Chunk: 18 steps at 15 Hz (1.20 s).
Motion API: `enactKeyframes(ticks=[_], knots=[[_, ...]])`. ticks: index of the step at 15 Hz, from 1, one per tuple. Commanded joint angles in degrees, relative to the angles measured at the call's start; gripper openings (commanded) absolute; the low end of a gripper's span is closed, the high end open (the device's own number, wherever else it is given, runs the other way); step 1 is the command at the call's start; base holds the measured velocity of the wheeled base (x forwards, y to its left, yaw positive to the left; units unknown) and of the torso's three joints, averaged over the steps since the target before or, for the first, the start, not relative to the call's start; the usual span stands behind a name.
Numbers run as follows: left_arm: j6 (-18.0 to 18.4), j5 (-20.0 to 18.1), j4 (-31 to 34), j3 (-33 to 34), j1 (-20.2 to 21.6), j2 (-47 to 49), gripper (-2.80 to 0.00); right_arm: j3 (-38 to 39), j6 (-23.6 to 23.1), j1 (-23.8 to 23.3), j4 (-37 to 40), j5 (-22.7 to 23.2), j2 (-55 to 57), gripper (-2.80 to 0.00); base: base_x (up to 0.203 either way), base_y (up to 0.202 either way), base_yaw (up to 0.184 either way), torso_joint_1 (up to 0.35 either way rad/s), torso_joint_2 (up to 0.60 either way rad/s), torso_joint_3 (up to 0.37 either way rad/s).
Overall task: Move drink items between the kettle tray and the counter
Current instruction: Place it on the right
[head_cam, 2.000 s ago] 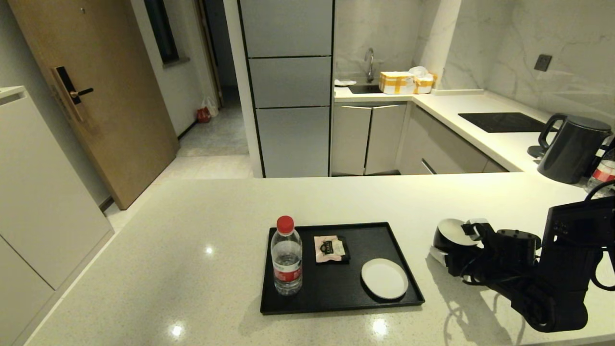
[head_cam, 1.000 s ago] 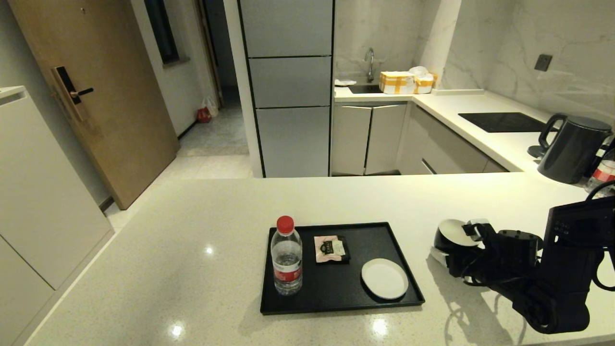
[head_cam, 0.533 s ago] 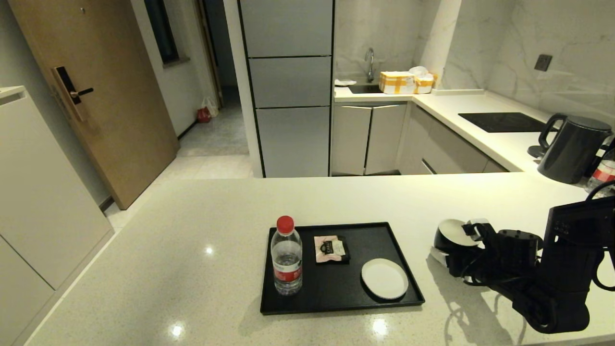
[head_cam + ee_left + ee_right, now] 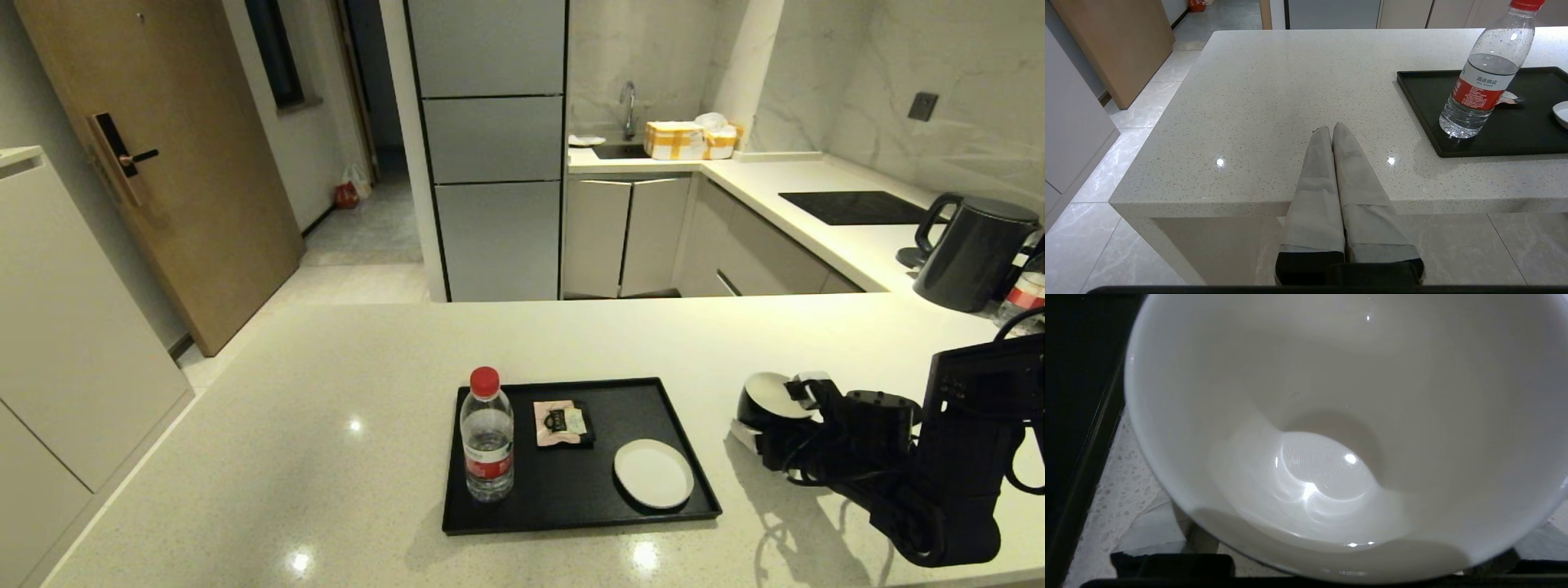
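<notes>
The black cup (image 4: 766, 385), white inside, sits tilted just above the cream speckled counter (image 4: 326, 425), a short way right of the kettle tray (image 4: 571, 490). My right gripper (image 4: 771, 408) is shut on it, one white fingertip at the far rim and one at the near side. The cup's white inside (image 4: 1331, 416) fills the right wrist view, with a pale finger (image 4: 1151, 535) low beside it. My left gripper (image 4: 1331, 127) is shut and empty, over the counter's front left edge, left of the tray (image 4: 1421, 90).
On the tray stand a red-capped water bottle (image 4: 487, 437), a pink-and-black sachet (image 4: 559, 422) and a white saucer (image 4: 653, 473). A dark kettle (image 4: 971, 253) and a black hob panel (image 4: 853, 207) are at the far right, beyond the right arm.
</notes>
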<state>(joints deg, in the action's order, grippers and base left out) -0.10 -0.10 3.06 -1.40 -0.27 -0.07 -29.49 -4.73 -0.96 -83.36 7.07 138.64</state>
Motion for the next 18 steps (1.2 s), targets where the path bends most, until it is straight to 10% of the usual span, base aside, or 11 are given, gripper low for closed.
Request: enactKeyframes(ticks=[1,18], knots=[[0.0,0.0,0.0,0.0,0.0,0.0,-2.8,0.0,0.0,0.0,-0.8,0.0,0.3,0.0,0.0,0.0,0.0,0.0,0.0,0.0],[0.0,0.0,0.0,0.0,0.0,0.0,-2.8,2.8,0.0,0.0,-0.9,0.5,-1.3,0.0,0.0,0.0,0.0,0.0,0.0,0.0]])
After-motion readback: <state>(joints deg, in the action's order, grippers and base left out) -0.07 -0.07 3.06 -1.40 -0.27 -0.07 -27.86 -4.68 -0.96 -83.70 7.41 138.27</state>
